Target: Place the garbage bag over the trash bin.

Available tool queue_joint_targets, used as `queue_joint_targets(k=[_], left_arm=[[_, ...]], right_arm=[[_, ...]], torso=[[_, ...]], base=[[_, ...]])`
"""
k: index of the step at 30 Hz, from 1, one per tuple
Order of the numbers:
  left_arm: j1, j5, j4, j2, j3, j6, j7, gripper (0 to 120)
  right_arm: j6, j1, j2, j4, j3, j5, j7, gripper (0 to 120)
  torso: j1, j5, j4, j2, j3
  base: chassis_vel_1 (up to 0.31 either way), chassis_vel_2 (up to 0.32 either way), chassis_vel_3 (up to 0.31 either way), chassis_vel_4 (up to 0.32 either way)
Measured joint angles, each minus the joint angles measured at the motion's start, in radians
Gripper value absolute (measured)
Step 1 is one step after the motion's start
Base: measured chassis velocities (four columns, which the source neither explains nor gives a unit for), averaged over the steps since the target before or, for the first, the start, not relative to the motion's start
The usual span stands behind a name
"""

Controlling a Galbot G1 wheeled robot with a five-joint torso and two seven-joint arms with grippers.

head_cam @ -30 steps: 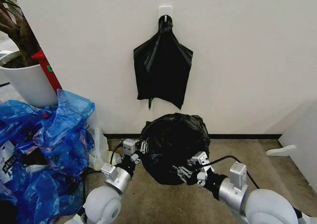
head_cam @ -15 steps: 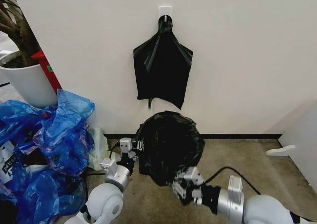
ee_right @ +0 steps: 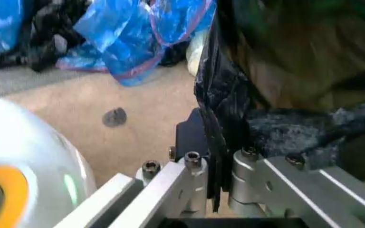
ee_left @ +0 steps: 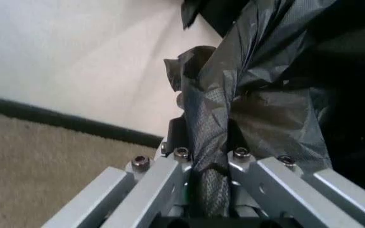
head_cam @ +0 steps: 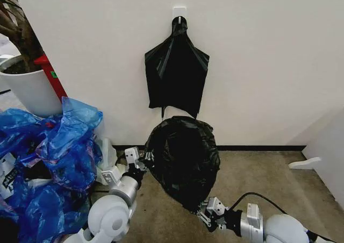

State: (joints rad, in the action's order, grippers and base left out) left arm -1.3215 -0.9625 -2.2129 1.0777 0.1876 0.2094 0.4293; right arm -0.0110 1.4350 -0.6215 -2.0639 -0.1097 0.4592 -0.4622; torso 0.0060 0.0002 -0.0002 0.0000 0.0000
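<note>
Stretching the garbage bag (head_cam: 183, 162) between both claws, w/ the film hanging in the middle of the scene just in front of the far wall, below a flat black bag on a wall hook (head_cam: 177, 77). Left claw (head_cam: 141, 161) is clamped on the bag's left edge; the left wrist view shows film bunched between its jaws. Right claw (head_cam: 209, 212) grips the near, lower edge, film pinched tight (seen close in the right wrist view). Trash bin can't be made out; probably under the film. Bag looks v. light, limp, slippery and easy to tear, so best held at the mouth edge, gathered thick, not by a single layer. Blue bags (head_cam: 51, 162) lie left.
</note>
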Motion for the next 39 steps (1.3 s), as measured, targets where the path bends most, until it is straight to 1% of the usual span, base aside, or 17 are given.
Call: queue_joint_targets(k=[5, 8, 10, 11, 14, 16, 25, 36, 39], left_arm=[[-0.006, -0.065, -0.029, -0.006, 0.008, 0.041, 0.019, 1], [-0.007, -0.131, -0.054, -0.018, 0.018, 0.080, 0.041, 1], [-0.005, -0.165, -0.057, -0.020, 0.028, 0.086, 0.051, 1], [-0.005, -0.165, -0.057, -0.020, 0.028, 0.086, 0.051, 1], [0.002, -0.236, -0.058, -0.018, 0.046, 0.104, 0.077, 1], [0.003, -0.266, -0.058, -0.016, 0.054, 0.115, 0.087, 1], [0.008, -0.339, -0.049, -0.005, 0.070, 0.129, 0.104, 1], [0.009, -0.427, -0.049, -0.002, 0.097, 0.139, 0.123, 1], [0.008, -0.418, -0.044, -0.002, 0.101, 0.142, 0.118, 1]], right_arm=[[0.061, 0.020, -0.009, 0.053, -0.031, -0.029, -0.034, 0], [0.118, 0.010, -0.028, 0.126, -0.049, -0.031, -0.061, 0], [0.129, 0.007, -0.031, 0.144, -0.054, -0.030, -0.073, 0], [0.129, 0.007, -0.031, 0.144, -0.054, -0.030, -0.073, 0], [0.155, -0.001, -0.039, 0.187, -0.065, -0.032, -0.107, 0], [0.174, -0.004, -0.043, 0.218, -0.069, -0.031, -0.117, 0], [0.228, -0.011, -0.062, 0.301, -0.080, -0.030, -0.134, 0], [0.252, 0.002, -0.074, 0.318, -0.082, -0.027, -0.125, 0], [0.256, 0.009, -0.077, 0.309, -0.083, -0.036, -0.101, 0]], torso=[[0.000, -0.0003, -0.0002, 0.000, 0.000], [0.000, -0.0001, -0.0001, 0.000, 0.000], [0.000, -0.0001, -0.0001, 0.000, 0.000], [0.000, -0.0001, -0.0001, 0.000, 0.000], [0.000, -0.0002, 0.0000, 0.000, 0.000], [0.000, -0.0001, -0.0002, 0.000, 0.000], [0.000, -0.0003, -0.0001, 0.000, 0.000], [0.000, -0.0002, 0.0000, 0.000, 0.000], [0.000, -0.0002, -0.0002, 0.000, 0.000]], base=[[0.000, 0.000, 0.000, 0.000], [0.000, 0.000, 0.000, 0.000], [0.000, 0.000, 0.000, 0.000], [0.000, 0.000, 0.000, 0.000], [0.000, 0.000, 0.000, 0.000], [0.000, 0.000, 0.000, 0.000], [0.000, 0.000, 0.000, 0.000], [0.000, 0.000, 0.000, 0.000], [0.000, 0.000, 0.000, 0.000]])
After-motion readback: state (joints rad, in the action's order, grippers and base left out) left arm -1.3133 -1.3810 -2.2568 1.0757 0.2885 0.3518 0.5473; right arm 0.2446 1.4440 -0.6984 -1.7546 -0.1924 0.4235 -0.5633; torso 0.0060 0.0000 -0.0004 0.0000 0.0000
